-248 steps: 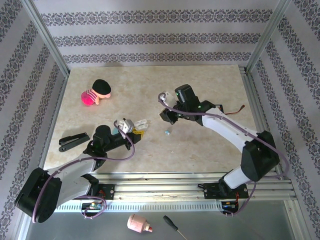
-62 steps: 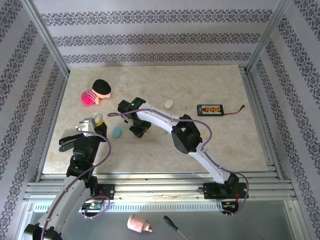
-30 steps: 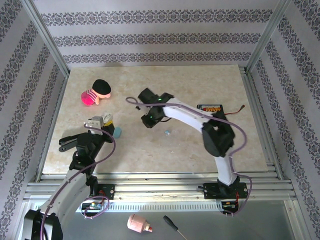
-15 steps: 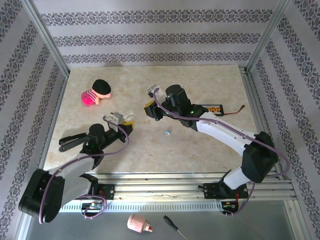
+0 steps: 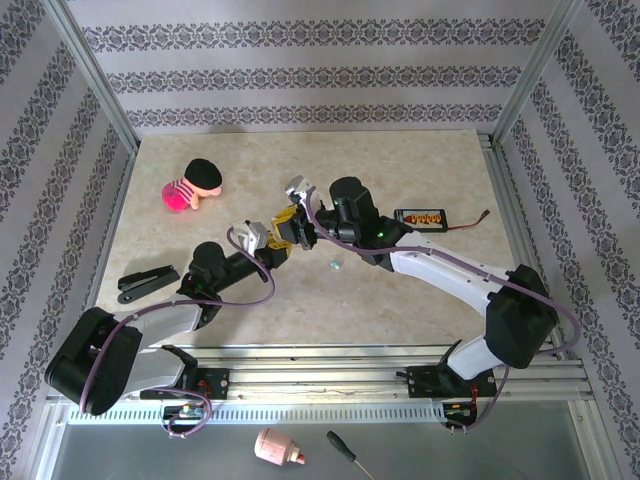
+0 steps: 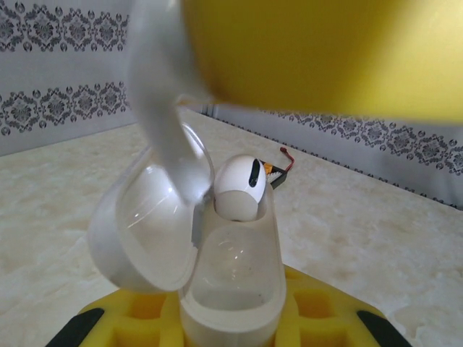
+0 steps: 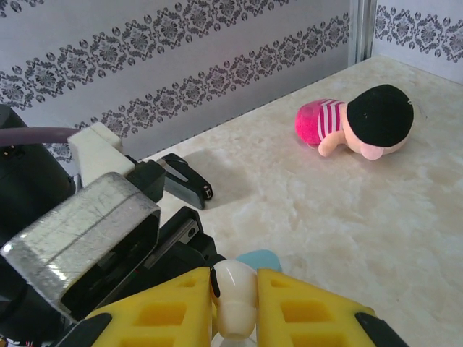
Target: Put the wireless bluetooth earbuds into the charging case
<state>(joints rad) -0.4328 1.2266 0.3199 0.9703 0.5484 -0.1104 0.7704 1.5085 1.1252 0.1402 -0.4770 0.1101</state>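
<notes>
Clamping the charging case (image 6: 230,285) upright in the left gripper (image 5: 270,250) at the centre of the top view, lid swung open toward the left of the left wrist view, probably keeping the sockets facing up and steady for loading. Pinching a white earbud (image 7: 233,300) between the yellow pads (image 7: 296,303) of the right gripper (image 5: 291,224), just above and right of the case in the top view, seemingly lining it up for a drop into a free socket. Showing a second bud (image 6: 237,186) poking its head from the far socket, not telling whether fully seated. Leaving a pale blue speck on the table (image 5: 420,290) just right of the grippers. Keeping well clear of the work: a pink plush doll (image 5: 192,184) at upper left, a black stapler (image 5: 147,282) at the left edge, a small circuit board (image 5: 424,216) with a wire right of centre. Crowding both grippers close over the open lid, so likely risking a knock against it.
</notes>
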